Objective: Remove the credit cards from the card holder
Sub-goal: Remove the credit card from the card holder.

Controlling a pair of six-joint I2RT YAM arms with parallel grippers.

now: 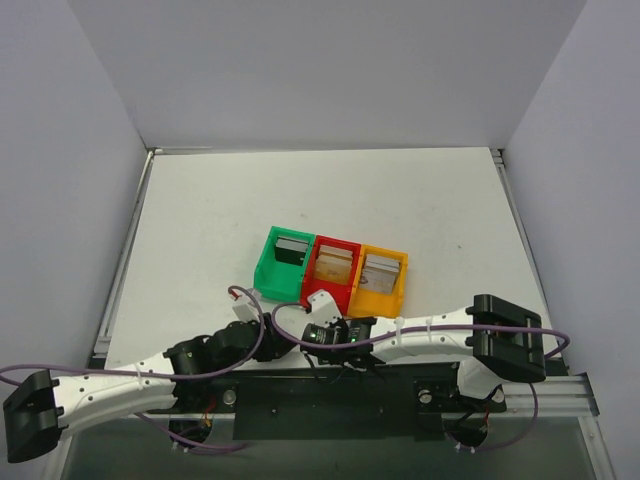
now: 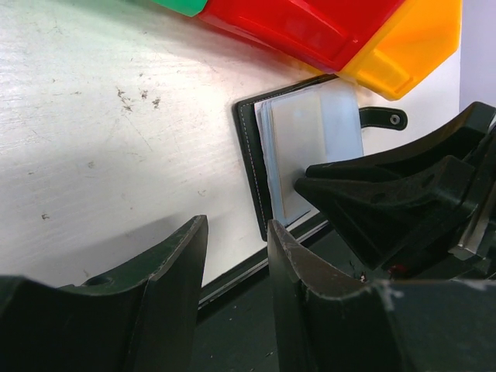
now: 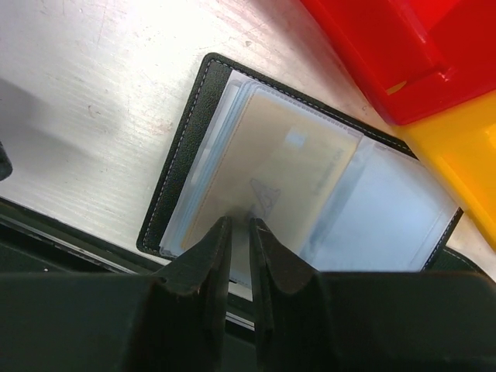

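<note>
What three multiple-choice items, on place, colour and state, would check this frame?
1. Where does the wallet lie? A: on a shelf. B: on the table by the red bin and orange bin. C: inside a drawer.
2. Which colour is the middle bin? A: red. B: green. C: orange.
3. How is the left end effector? A: shut on a card. B: open, empty. C: shut on the wallet.
Key: 1 B, wrist views show it there; 2 A, it sits between the green bin and the orange bin; 3 B, its fingers stand apart, nothing between.
</note>
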